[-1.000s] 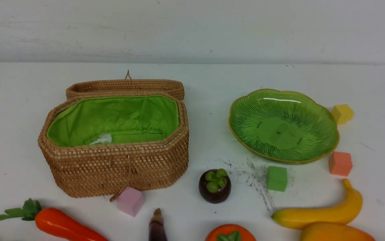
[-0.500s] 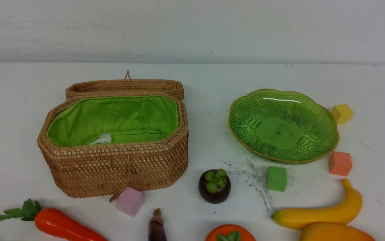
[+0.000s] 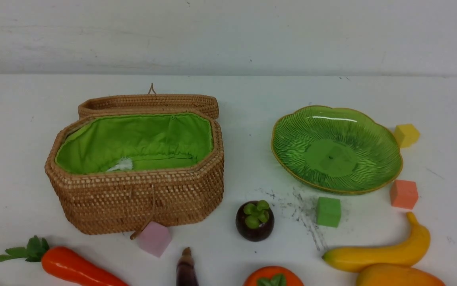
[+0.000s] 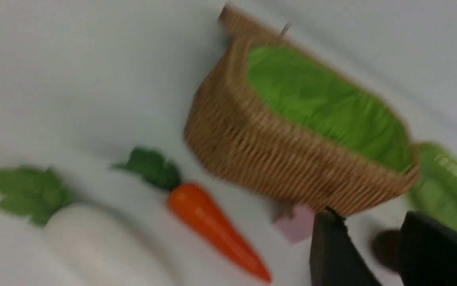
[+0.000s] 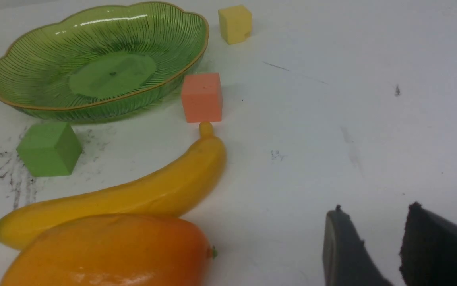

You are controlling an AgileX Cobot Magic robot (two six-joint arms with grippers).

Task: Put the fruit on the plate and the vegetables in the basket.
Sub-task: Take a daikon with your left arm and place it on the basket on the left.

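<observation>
Woven basket [image 4: 260,151] stands open ahead of my left gripper [image 4: 369,226], jaws spread and empty; carrot [image 4: 212,222] and radish [image 4: 93,246] lie well clear of them. Right gripper [image 5: 375,214] likewise spread, empty; banana [image 5: 133,194] and mango [image 5: 109,250] nearby, plate [image 5: 93,107] beyond them.

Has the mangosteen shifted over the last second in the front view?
No. The mangosteen sits at the same spot between the basket and the green cube, no nearer either.

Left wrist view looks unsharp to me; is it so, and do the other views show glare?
Left wrist view: yes, smeared, basket and carrot soft-edged. Front view: sharp, white glare streak on the plate. Right wrist view: sharp, similar glare there.
</observation>
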